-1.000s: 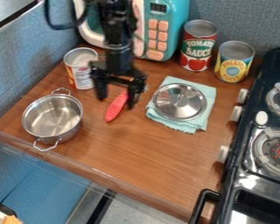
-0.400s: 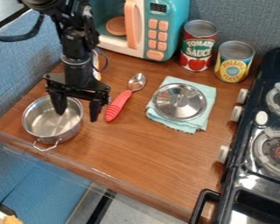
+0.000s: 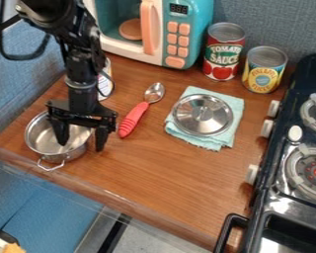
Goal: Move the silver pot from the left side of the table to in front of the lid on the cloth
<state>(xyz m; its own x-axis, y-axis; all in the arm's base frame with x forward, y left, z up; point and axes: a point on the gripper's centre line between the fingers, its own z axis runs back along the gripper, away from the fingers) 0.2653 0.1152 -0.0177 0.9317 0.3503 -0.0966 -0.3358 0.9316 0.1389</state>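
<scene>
Black gripper (image 3: 82, 143) is hanging with its jaws parted, one over the steel pot's (image 3: 45, 141) opening, one beside its right rim. A red-handled spoon (image 3: 134, 120) is lying just right; beyond, a metal lid (image 3: 202, 114) is resting on a teal cloth (image 3: 217, 142). A stove (image 3: 293, 202) is standing farther right.

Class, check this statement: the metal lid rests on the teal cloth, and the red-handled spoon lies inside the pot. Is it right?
Not quite. The red-handled spoon is not inside the pot; the camera view shows it on the wooden counter. The metal lid does rest on the teal cloth.
</scene>
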